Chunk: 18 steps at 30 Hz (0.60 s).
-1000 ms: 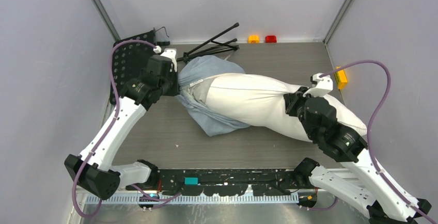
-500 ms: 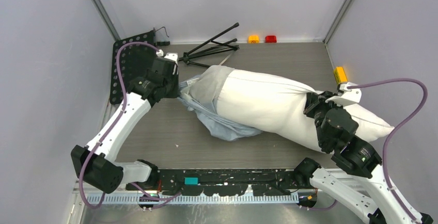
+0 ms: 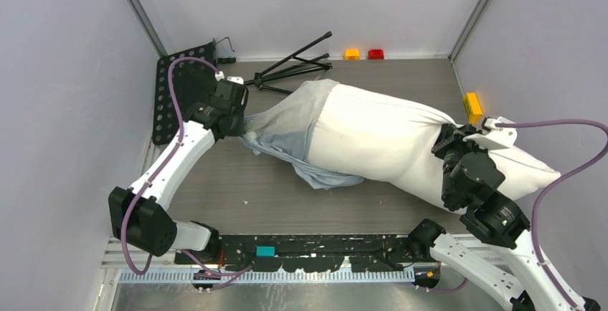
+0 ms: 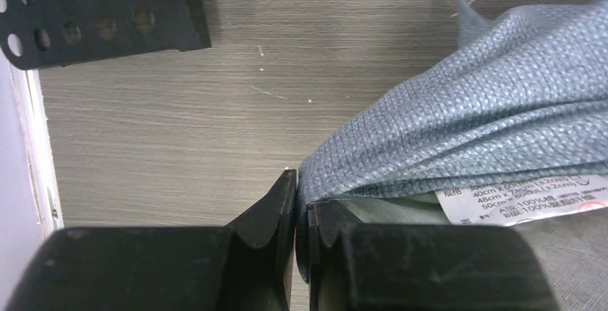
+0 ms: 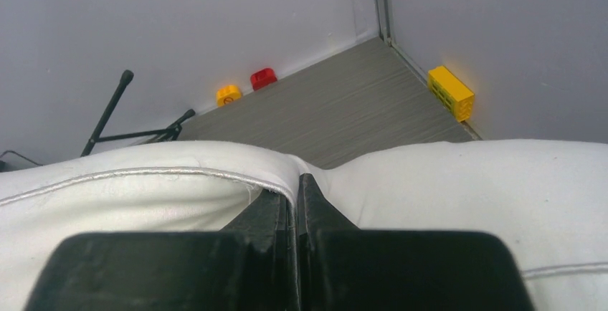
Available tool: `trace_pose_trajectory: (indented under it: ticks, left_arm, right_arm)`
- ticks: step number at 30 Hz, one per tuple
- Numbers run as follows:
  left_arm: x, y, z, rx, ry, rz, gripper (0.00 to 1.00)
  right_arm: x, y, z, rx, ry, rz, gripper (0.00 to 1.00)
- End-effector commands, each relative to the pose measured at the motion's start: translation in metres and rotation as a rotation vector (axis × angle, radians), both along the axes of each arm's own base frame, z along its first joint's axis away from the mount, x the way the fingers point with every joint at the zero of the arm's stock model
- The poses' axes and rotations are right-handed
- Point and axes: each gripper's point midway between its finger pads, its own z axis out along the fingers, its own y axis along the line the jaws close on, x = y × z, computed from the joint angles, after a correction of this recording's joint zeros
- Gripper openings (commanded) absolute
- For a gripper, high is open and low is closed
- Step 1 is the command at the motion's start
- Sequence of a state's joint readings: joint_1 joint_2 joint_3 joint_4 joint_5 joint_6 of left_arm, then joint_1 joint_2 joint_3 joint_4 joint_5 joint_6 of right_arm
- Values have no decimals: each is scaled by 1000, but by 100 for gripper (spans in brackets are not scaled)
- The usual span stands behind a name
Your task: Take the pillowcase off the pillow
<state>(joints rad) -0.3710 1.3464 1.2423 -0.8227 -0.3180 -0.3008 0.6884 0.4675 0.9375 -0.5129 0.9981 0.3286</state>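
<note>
Pillowcase [image 4: 502,110], woven blue-grey, pinched in left pincer [image 4: 297,182]; plump white pillow [image 5: 466,196] seam clamped in right pincer [image 5: 295,182]

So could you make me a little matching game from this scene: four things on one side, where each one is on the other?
Things:
1 pillowcase
2 pillow
3 long yellow brick
4 black tripod

Places:
a lying folded near the back wall
b pinched by the left gripper
c beside the right wall
d pinched by the right gripper

Pairs: 1-b, 2-d, 3-c, 4-a

Left end of pillow [image 3: 380,139] in pillowcase [image 3: 287,137]
</note>
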Motion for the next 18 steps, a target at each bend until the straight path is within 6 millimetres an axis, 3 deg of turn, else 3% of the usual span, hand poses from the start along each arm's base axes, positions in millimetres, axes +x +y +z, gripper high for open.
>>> trace_pose_trajectory:
  ticks: [1,3,6,8,12,14,18]
  left_arm:
    - [-5,51,3,188,27,114,10]
    - [-4,46,4,155,19,104,10]
    - [-3,23,18,29,-25,34,13]
    - [-6,-4,39,-106,-73,-76,24]
    - [-21,-53,101,-377,-248,-277,64]
    - [-33,-75,130,-495,-323,-396,79]
    - [-61,-116,162,-713,-367,-620,90]
  right_arm:
    - [-39,-69,67,262,-285,-333,0]
    - [-34,-62,70,256,-293,-287,0]
    - [-14,-32,70,212,-270,-142,0]
    - [-1,-8,67,187,-237,-40,0]
    - [23,42,56,148,-168,164,0]
    - [32,65,48,137,-131,256,0]
    - [41,81,35,140,-84,297,0]
